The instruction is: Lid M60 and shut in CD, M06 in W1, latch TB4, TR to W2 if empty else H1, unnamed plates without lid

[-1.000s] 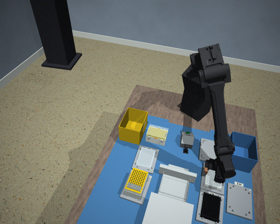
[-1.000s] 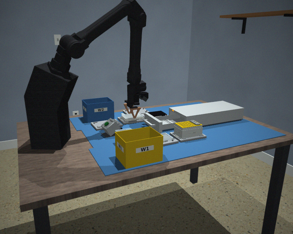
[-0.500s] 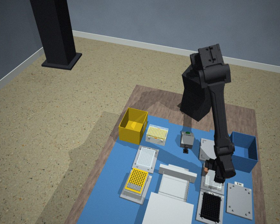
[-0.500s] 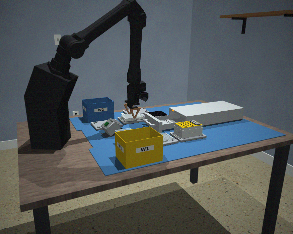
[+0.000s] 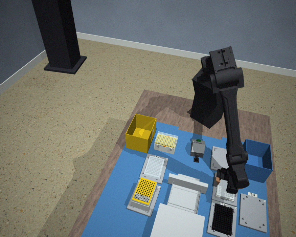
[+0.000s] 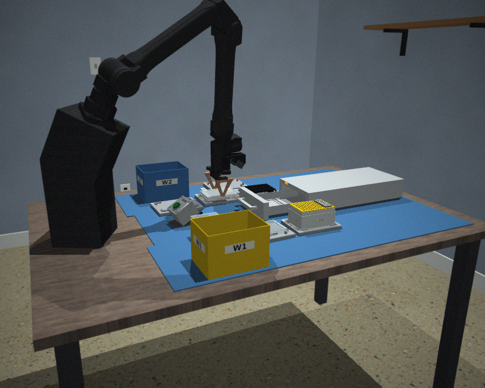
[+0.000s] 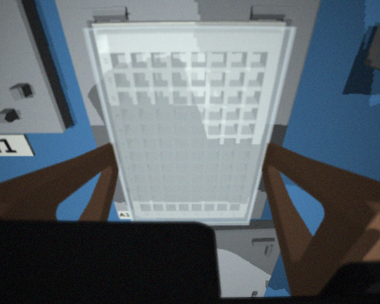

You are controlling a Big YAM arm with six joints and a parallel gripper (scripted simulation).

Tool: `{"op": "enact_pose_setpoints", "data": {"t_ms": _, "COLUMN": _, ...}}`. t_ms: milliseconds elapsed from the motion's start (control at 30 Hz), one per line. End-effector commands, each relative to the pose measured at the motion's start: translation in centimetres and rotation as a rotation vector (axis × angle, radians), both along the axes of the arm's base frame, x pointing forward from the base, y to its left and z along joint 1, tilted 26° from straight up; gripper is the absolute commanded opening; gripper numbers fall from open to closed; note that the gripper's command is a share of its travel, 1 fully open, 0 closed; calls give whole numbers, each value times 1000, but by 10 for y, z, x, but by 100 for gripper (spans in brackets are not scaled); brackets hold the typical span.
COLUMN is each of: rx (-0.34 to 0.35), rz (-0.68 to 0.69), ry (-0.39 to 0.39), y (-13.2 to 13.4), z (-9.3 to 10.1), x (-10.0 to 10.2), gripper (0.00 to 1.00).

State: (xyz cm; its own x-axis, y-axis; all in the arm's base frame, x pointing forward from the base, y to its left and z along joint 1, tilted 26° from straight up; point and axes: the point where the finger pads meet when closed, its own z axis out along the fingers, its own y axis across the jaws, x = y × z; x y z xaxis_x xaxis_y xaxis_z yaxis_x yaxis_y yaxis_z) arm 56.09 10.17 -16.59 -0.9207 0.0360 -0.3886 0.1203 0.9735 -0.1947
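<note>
My gripper [image 7: 190, 150] is shut on the clear plate lid [image 7: 189, 122], its brown fingers on the two long sides. The lid is level and right over the white assay plate in its nest, almost lined up with it. I cannot tell whether it rests on the plate. The gripper also shows in the exterior view [image 6: 219, 185]. The clear assay plate [image 5: 154, 166] lies in its nest at the left. The tip box TB4 [image 5: 165, 141] stands beside the yellow bin W1 [image 5: 140, 132]. The tip rack TR [image 5: 144, 190] holds some tips at one end.
The cooler CD [image 5: 178, 221] has its drawer [image 5: 183, 195] pulled open and empty. The blue bin W2 [image 5: 257, 160] stands right of the arm. The H1 nest [image 5: 252, 213] is bare. A black plate [image 5: 222, 219] sits in front of the white one. The DONE key [image 5: 198, 147] is mid-bench, the bare lid park [image 5: 219, 158] behind my gripper.
</note>
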Motion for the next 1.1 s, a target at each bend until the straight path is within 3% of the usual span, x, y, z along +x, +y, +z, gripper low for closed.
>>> {"op": "enact_pose_setpoints", "data": {"t_ms": 0, "rx": 3, "rz": 4, "ry": -18, "y": -3, "z": -1, "x": 12, "gripper": 0}}
{"op": "enact_pose_setpoints", "data": {"t_ms": 700, "rx": 2, "rz": 4, "ry": -16, "y": -2, "z": -1, "x": 12, "gripper": 0}}
{"op": "enact_pose_setpoints", "data": {"t_ms": 733, "rx": 2, "rz": 4, "ry": -16, "y": -2, "z": -1, "x": 12, "gripper": 100}}
{"op": "enact_pose_setpoints", "data": {"t_ms": 1067, "rx": 2, "rz": 4, "ry": -16, "y": -2, "z": -1, "x": 12, "gripper": 100}}
